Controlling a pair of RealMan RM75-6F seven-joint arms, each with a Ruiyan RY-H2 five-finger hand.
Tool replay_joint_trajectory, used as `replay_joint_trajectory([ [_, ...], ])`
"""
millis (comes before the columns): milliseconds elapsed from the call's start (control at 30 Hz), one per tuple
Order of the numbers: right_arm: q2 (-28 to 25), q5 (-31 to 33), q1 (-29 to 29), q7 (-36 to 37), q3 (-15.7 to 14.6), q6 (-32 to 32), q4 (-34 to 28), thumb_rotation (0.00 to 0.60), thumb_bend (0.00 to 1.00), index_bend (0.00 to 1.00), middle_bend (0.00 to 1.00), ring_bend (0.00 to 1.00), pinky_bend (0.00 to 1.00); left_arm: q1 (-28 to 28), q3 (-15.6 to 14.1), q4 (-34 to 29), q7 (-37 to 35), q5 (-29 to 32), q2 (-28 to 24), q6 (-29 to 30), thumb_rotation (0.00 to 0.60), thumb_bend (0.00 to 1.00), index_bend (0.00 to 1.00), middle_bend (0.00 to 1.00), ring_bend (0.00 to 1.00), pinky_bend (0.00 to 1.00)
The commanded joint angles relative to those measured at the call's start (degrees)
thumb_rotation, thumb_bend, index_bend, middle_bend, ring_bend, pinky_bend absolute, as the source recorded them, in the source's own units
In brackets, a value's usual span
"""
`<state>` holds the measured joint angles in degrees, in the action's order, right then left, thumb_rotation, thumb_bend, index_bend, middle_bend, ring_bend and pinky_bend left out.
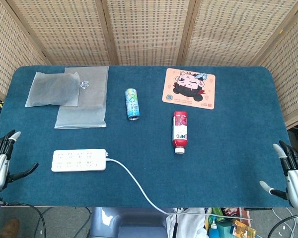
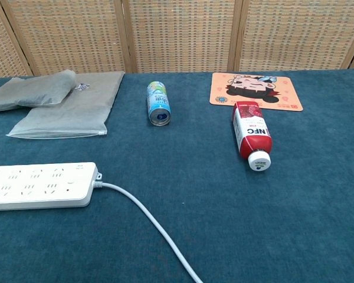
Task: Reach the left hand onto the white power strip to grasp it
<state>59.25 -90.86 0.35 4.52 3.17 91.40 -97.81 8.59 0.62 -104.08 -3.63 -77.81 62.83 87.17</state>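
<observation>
The white power strip (image 1: 79,160) lies flat near the table's front left, and its white cable (image 1: 136,187) runs off the front edge. The chest view shows the power strip (image 2: 40,186) with nothing on it. My left hand (image 1: 0,157) hovers at the table's left edge, fingers spread, well to the left of the strip and holding nothing. At the front right corner my right hand (image 1: 293,171) is spread too, also holding nothing. Neither hand appears in the chest view.
Two grey plastic pouches (image 1: 82,104) lie at the back left. A green can (image 1: 132,103) lies on its side mid-table, a red bottle (image 1: 180,131) to its right. A cartoon mat (image 1: 189,88) sits at the back.
</observation>
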Motion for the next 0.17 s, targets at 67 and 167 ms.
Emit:
replay_joint_trajectory([
  [67,0.17,0.07,0.02,-0.37,0.03,-0.02,-0.01,0.6,0.0,0.0,0.0,0.0,0.0,-0.43,0.36,0.99,-1.19,-0.41,0.1,-0.13,0.156,0.0,0.0,0.0,0.0,0.0],
  [167,0.26,0.24,0.1,-0.66,0.13,-0.13,0.04,0.6,0.0,0.0,0.0,0.0,0.0,-0.44,0.47,1.52,-1.37,-0.73,-0.04,-0.85,0.155,0.0,0.0,0.0,0.0,0.0],
])
